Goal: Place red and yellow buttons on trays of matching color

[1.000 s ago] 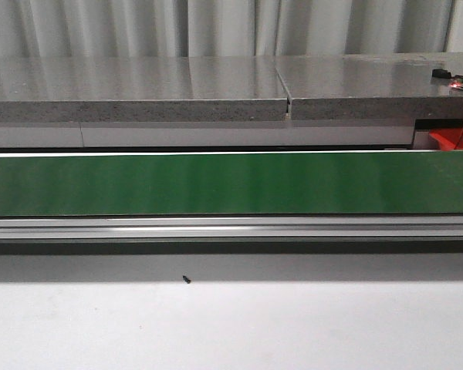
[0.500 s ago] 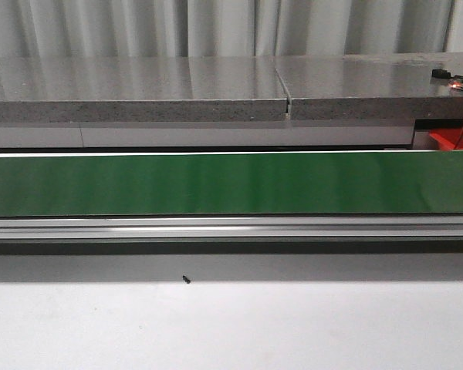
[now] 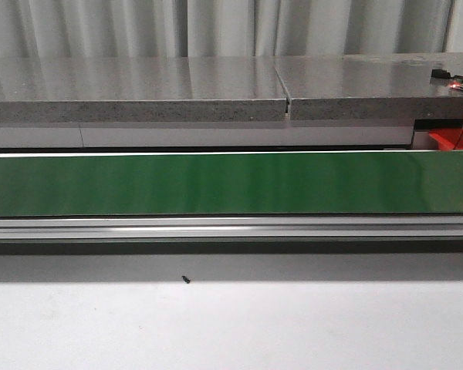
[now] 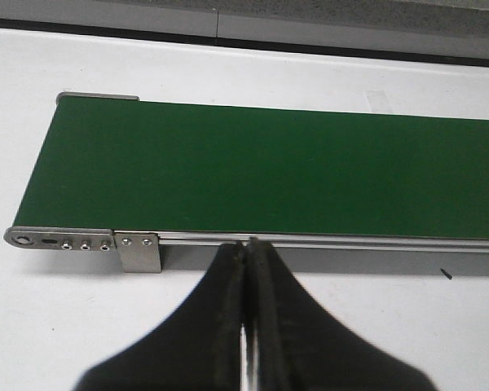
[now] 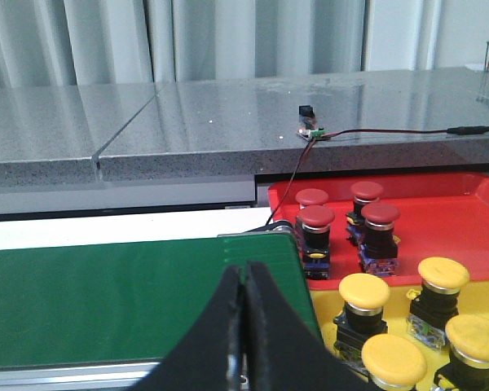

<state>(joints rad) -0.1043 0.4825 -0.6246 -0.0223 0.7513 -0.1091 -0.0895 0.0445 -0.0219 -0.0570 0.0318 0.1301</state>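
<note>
Several red buttons (image 5: pixel 316 217) stand on the red tray (image 5: pixel 456 220) just past the right end of the green conveyor belt (image 5: pixel 130 301). Beside it, several yellow buttons (image 5: pixel 364 289) stand on the yellow tray (image 5: pixel 323 305). My right gripper (image 5: pixel 244 267) is shut with nothing in it, over the belt's right end and close to the trays. My left gripper (image 4: pixel 246 244) is shut and holds nothing, high above the table, short of the near rail of the belt (image 4: pixel 261 171) towards its left end. No button lies on the belt. The front view shows only a corner of the red tray (image 3: pixel 451 139) and neither gripper.
A grey stone counter (image 3: pixel 216 85) runs behind the belt (image 3: pixel 216 183). A small circuit board (image 5: pixel 312 130) with a red and black wire lies on it above the red tray. White tabletop (image 3: pixel 231 324) lies in front of the belt, with a tiny dark screw (image 3: pixel 186 280).
</note>
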